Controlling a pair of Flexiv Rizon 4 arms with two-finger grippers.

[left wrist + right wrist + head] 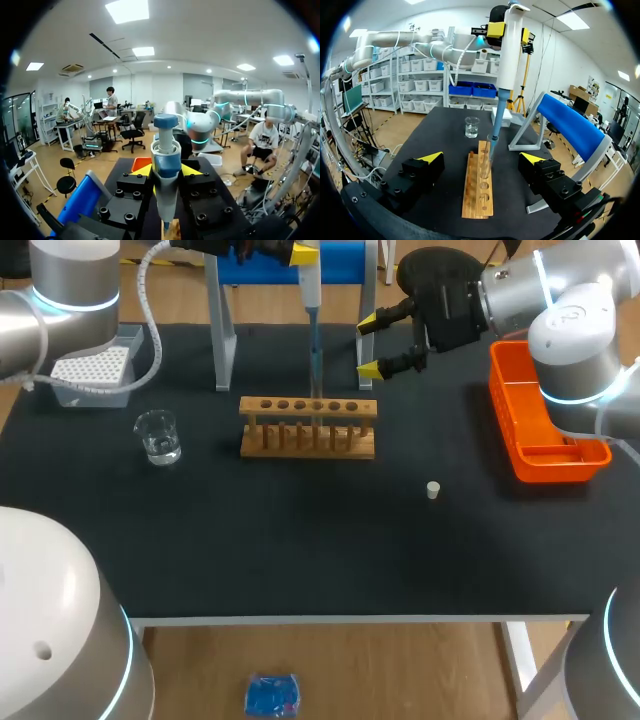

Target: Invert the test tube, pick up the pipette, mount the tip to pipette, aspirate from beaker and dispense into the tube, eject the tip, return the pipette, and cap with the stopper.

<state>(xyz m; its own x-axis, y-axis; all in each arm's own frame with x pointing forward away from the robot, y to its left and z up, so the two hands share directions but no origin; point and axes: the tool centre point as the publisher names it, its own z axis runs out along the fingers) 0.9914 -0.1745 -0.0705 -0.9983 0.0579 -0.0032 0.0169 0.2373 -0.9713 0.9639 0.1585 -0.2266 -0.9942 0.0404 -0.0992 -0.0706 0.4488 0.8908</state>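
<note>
Head view: left hand [307, 252] holds the pipette [312, 292] upright, tip [316, 365] apparently in the rack [308, 428] — right hand [368, 345] spread wide.

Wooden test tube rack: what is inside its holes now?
One clear glass test tube stands in a hole of the wooden rack, with the blue pipette tip at its mouth. Other holes look empty. Liquid inside the tube cannot be seen.

We see the rack [308, 427] in the middle of the desk [300, 550], with the pipette [312, 300] above it. The beaker [158, 436] stands left of the rack, the stopper [433, 490] nearer and right, the bin [540, 415] at the right edge.
</note>
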